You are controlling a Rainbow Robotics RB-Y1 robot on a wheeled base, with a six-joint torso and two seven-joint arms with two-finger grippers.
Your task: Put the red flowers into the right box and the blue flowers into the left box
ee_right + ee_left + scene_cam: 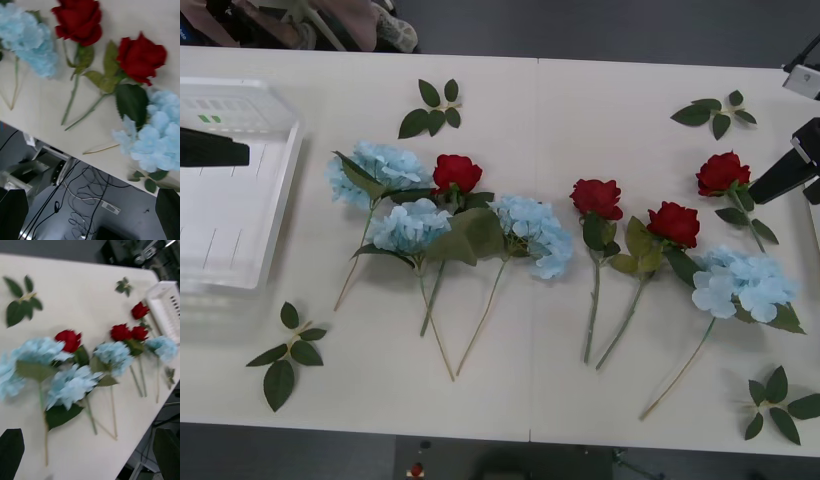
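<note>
White table [580, 110] carries your left box [240, 215] at one end, with four blue flowers [409, 225] and four red flowers [597, 198] lying across its middle, all outside the box. Your left gripper [88, 450] and right gripper [92, 210] both hang spread wide over the table, holding nothing.

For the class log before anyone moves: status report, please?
Left gripper and right gripper open, empty. Four red flowers and four blue flowers lie on the table; left box holds none. Nothing in the way.
</note>
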